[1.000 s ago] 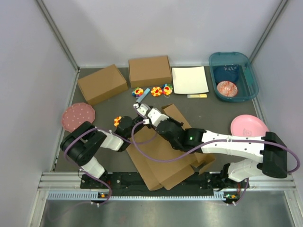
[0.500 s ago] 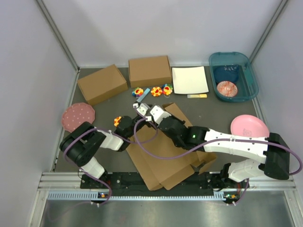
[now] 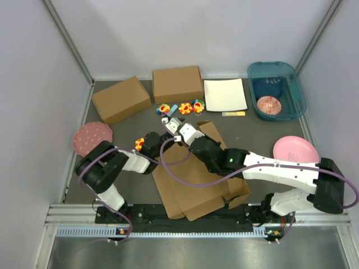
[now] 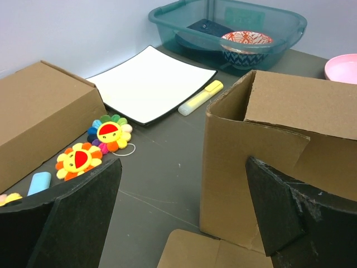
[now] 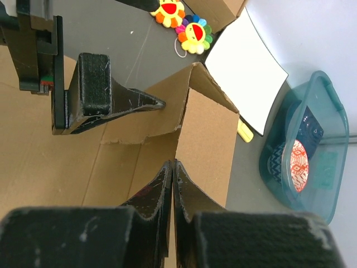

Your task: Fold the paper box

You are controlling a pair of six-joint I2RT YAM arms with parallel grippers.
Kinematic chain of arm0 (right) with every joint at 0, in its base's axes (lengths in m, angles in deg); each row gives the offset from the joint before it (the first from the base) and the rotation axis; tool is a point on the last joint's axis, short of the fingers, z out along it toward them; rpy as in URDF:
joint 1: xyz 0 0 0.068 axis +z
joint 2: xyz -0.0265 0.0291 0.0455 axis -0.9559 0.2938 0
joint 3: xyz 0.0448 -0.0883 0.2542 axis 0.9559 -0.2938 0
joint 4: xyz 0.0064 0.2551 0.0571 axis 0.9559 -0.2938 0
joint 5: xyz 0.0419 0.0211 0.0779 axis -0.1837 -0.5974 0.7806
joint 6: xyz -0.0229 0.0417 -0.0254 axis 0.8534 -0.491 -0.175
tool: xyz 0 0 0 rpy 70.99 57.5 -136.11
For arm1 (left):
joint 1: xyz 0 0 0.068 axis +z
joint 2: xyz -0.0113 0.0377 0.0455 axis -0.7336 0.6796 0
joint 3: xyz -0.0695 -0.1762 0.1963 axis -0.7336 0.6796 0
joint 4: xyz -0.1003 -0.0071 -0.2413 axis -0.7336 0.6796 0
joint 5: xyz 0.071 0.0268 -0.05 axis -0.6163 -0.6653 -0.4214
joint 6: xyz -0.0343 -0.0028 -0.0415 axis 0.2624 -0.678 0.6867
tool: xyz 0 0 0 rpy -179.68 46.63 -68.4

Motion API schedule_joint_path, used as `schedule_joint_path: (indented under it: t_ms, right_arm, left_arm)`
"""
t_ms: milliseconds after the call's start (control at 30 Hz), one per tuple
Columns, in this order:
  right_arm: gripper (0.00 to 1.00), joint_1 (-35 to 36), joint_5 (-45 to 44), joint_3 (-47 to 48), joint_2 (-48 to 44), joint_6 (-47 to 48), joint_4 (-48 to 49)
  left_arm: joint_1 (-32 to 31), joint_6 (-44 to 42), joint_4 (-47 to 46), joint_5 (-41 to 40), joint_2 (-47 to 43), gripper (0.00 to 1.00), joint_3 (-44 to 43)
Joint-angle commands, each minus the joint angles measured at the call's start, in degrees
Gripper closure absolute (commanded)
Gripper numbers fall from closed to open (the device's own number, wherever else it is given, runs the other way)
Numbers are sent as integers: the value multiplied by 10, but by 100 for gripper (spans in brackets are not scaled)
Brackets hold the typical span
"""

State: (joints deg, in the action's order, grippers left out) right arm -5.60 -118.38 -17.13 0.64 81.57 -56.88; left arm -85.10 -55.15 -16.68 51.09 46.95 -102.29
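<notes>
The paper box (image 3: 190, 188) is a brown die-cut cardboard sheet lying mid-table, with its far flaps standing up as a corner (image 4: 268, 145) (image 5: 206, 134). My left gripper (image 3: 165, 128) (image 4: 184, 162) is open at the sheet's far left corner, nothing between its fingers; the raised flap stands just in front of its right finger (image 4: 279, 206). My right gripper (image 3: 188, 134) (image 5: 172, 163) is shut and holds the cardboard, its tips at the crease where the two raised flaps meet. The left gripper's finger (image 5: 111, 103) shows on the other side of that flap.
Two closed brown boxes (image 3: 120, 99) (image 3: 177, 84) and a white sheet (image 3: 224, 94) line the back. A teal bin (image 3: 294, 92) holds a patterned bowl. Flower toys (image 3: 185, 108), a yellow marker (image 3: 233, 114), a pink plate (image 3: 294, 150) and a dotted pink plate (image 3: 92, 138) lie around.
Both grippers have moved a little toward the back right, and the cardboard sheet has slid and turned slightly with them. Neither gripper's state has changed.
</notes>
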Motion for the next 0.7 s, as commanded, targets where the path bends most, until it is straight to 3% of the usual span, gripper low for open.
schedule_joint_path:
  t_ms: [0, 100, 333, 433, 533, 667]
  right_arm:
    - [100, -6, 26, 1, -15, -6, 6]
    - [100, -9, 29, -1, -14, -6, 6]
    - [99, -13, 6, 11, -17, 0, 6]
    - [78, -12, -9, 22, -16, 7, 6]
    - [65, -13, -29, 28, -13, 17, 6]
    - [57, -13, -48, 30, -11, 28, 5]
  left_arm:
    - [0, -18, -44, 37, 17, 3, -13]
    - [1, -12, -47, 43, 22, 9, -11]
    - [0, 0, -58, 26, 21, 7, 2]
    - [-1, 1, -58, 23, 19, 6, 5]
    - [-1, 0, -59, 22, 18, 6, 7]
    - [-1, 0, -62, 19, 15, 6, 11]
